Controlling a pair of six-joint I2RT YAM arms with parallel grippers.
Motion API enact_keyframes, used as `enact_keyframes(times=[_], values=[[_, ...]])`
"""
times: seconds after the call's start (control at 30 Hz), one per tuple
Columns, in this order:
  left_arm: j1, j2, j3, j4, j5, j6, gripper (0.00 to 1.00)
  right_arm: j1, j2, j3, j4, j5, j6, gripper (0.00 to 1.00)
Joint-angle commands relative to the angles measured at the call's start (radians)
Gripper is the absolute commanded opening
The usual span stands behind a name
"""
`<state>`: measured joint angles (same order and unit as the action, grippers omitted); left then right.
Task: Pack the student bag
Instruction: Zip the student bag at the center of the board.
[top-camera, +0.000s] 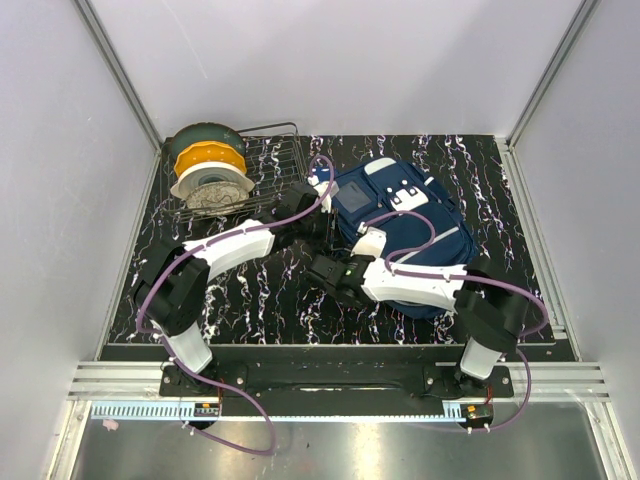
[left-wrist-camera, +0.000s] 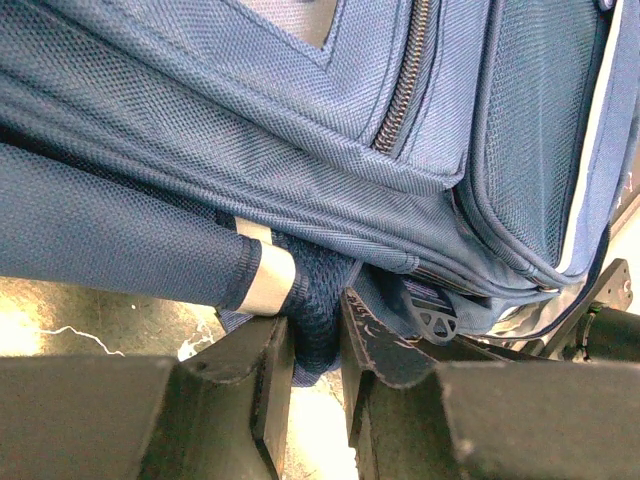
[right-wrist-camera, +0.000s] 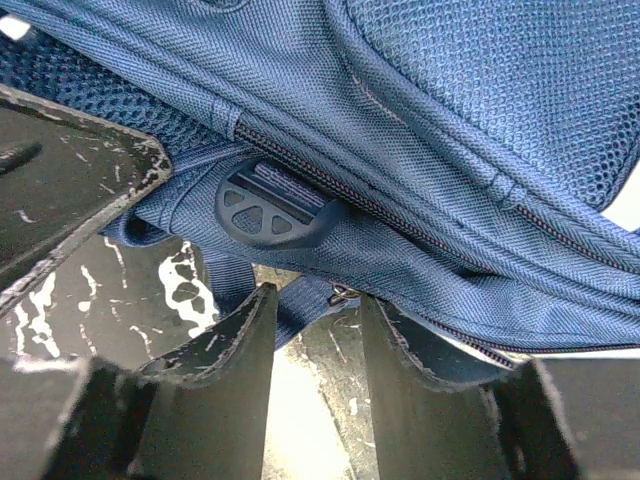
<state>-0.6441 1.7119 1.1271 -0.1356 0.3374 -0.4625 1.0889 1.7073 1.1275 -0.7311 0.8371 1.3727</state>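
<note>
Likely trouble: the navy mesh strap (left-wrist-camera: 310, 285) could slip from the clenched jaws of the left gripper (left-wrist-camera: 318, 330) (a thin pinch on limp fabric), letting the large navy blue fabric backpack (top-camera: 445, 240), lying right of centre on the black marbled table (top-camera: 270, 310), sag shut. Both arms reach low. The right gripper (right-wrist-camera: 312, 305) has its jaws parted, grasping nothing.

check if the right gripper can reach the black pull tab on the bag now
Probably yes: the right gripper is open just short of the black pull tab on the student bag, with nothing between them.
</note>
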Motion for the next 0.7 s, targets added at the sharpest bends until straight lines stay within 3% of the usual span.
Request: enact_keyframes(times=[0.0, 0.2, 0.3, 0.47, 0.67], values=[[-0.008, -0.064, 0.060, 0.047, 0.089, 0.013, 0.26, -0.015, 0.040, 0.052, -0.054, 0.105, -0.017, 0.43], [-0.006, -0.060, 0.071, 0.034, 0.094, 0.019, 0.26, -0.027, 0.049, 0.048, -0.062, 0.106, -0.011, 0.35], [-0.006, -0.060, 0.076, 0.031, 0.097, 0.019, 0.26, -0.033, 0.046, 0.043, -0.062, 0.106, -0.008, 0.18], [-0.006, -0.066, 0.073, 0.027, 0.094, 0.022, 0.26, -0.043, 0.028, 0.028, -0.062, 0.102, -0.006, 0.15], [-0.002, -0.064, 0.069, 0.028, 0.088, 0.025, 0.24, -0.046, -0.035, -0.015, -0.019, 0.056, -0.052, 0.00]])
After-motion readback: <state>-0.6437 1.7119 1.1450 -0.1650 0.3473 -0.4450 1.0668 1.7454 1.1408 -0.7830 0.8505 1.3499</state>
